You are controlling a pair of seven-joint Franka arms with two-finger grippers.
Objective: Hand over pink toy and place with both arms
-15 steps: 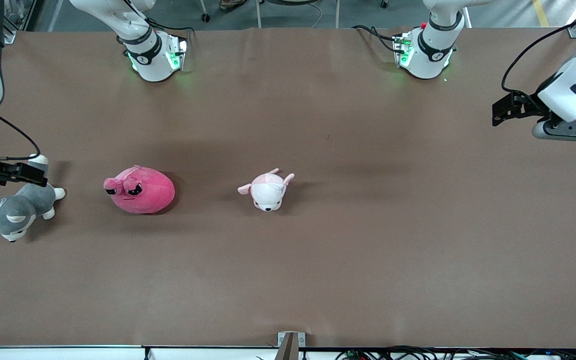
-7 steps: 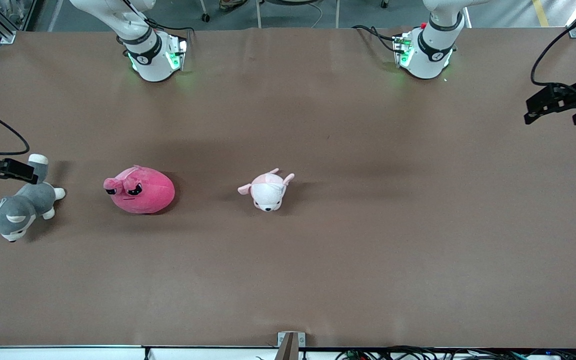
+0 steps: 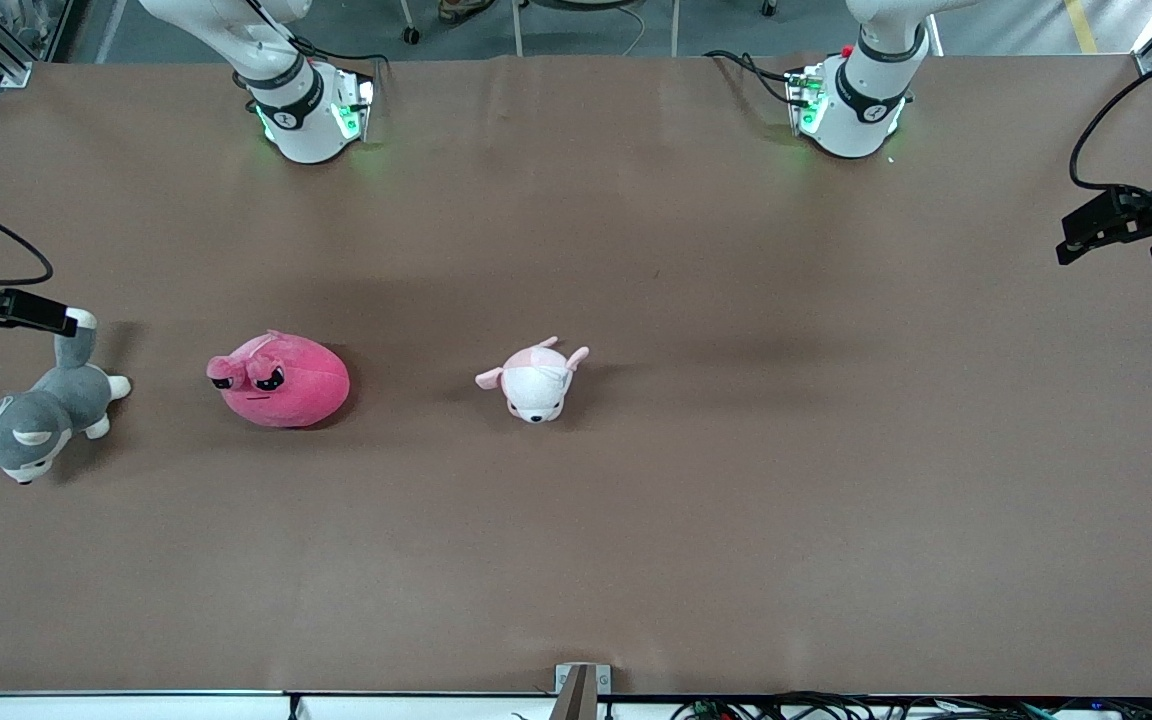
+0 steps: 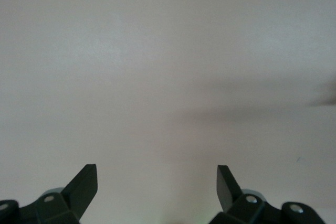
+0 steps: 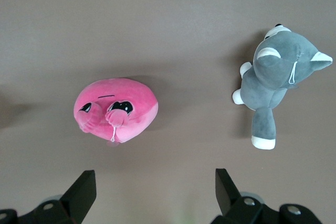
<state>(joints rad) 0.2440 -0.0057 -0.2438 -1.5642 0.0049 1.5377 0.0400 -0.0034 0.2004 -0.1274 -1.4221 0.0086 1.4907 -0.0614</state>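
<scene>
The pink toy [image 3: 281, 382], a round hot-pink plush with droopy black eyes, lies on the brown table toward the right arm's end. In the right wrist view the pink toy [image 5: 116, 109] shows well below my right gripper [image 5: 156, 179], which hangs high and open with nothing between its fingers. The right arm's black wrist end [image 3: 11, 310] shows at the table's edge, above the husky's tail. My left gripper [image 4: 156, 174] is open and empty over bare table. The left arm's wrist end [image 3: 1121, 225] hangs at that arm's end of the table.
A grey-and-white husky plush [image 3: 31, 420] lies beside the pink toy at the right arm's end. A small pale pink-and-white puppy plush [image 3: 534, 380] lies near the table's middle. Both arm bases [image 3: 311, 110] stand along the table's edge farthest from the front camera.
Both arms have drawn outward toward their own ends of the table, and most of each now lies outside the front view. The toys have not moved.
</scene>
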